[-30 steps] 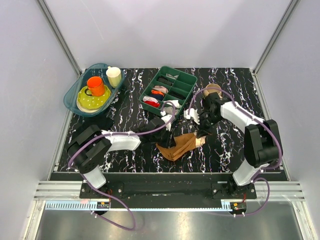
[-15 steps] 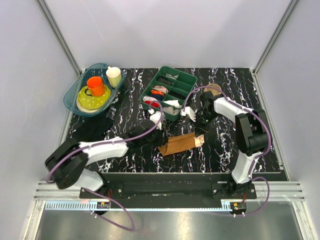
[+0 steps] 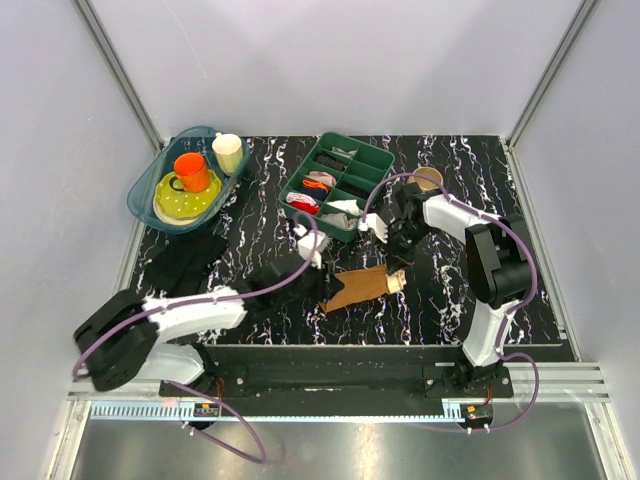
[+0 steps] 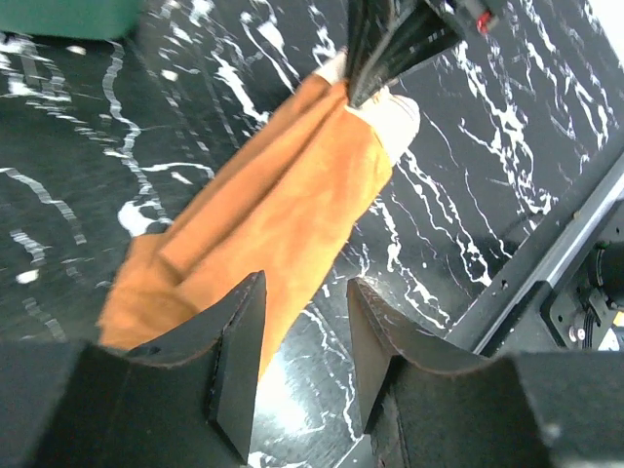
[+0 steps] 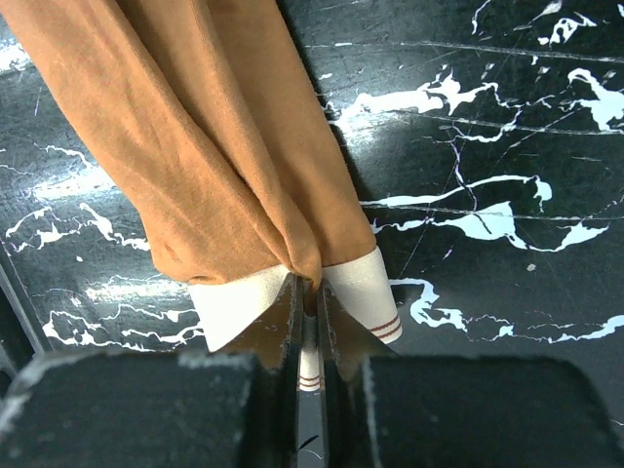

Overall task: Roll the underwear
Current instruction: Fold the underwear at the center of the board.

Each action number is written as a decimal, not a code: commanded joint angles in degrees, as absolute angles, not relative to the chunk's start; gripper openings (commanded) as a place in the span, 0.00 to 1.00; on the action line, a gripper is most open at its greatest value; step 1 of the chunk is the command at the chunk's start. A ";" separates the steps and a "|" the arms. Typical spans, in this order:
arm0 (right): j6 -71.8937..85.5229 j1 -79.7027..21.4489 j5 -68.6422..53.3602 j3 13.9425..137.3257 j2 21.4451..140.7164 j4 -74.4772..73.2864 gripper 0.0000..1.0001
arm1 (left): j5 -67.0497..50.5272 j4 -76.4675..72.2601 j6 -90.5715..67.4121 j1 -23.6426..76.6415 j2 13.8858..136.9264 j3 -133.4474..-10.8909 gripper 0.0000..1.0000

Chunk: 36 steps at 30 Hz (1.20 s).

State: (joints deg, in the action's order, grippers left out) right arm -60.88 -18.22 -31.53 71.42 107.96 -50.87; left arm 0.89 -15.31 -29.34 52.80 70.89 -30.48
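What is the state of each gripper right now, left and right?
Left gripper: open, holding nothing, at the rust-brown fabric underwear.
Right gripper: closed on the underwear's cream elastic waistband.

One underwear (image 3: pixel 362 287), two hands (image 3: pixel 320 278) (image 3: pixel 397 267), three mugs (image 3: pixel 191 170) (image 3: pixel 228 152) (image 3: pixel 427 179), one green tray (image 3: pixel 372 148), one black cloth (image 3: pixel 185 258).

The underwear (image 3: pixel 358 288) lies mid-tabletop (image 3: pixel 460 300), nearer the near edge, waistband end to the right. The right pincer (image 5: pixel 310 292) is on that end, and the left pincer (image 4: pixel 304 302) is at the other. Behind the underwear, by the far edge, sits the tray (image 3: pixel 375 160), with the mug (image 3: pixel 428 178) to its right. The basin (image 3: pixel 145 185) is in the far left corner. The cloth (image 3: pixel 185 258) lies in front of it, by the left edge.
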 commanded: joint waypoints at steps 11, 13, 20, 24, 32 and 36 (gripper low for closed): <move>-58.10 -19.07 -29.62 72.25 107.58 -48.69 0.17 | 5.98 -16.62 -34.01 52.30 94.64 -38.76 0.38; -57.22 -18.98 -30.06 72.16 106.53 -48.95 0.22 | 6.59 -16.44 -34.36 52.12 95.80 -38.41 0.38; -57.66 -19.16 -38.48 76.28 99.42 -54.93 0.57 | 7.56 -16.97 -34.19 51.77 93.53 -38.23 0.40; -58.27 -20.82 -40.43 77.78 98.52 -55.73 0.71 | 7.64 -15.91 -33.14 51.77 88.26 -38.23 0.43; -53.35 -26.45 -34.73 81.38 107.47 -51.77 0.75 | 12.30 -8.98 -32.17 51.77 70.42 -36.30 0.57; -52.47 -27.60 -32.52 81.48 109.77 -50.54 0.78 | 10.90 -9.05 -36.55 51.68 62.68 -30.60 0.65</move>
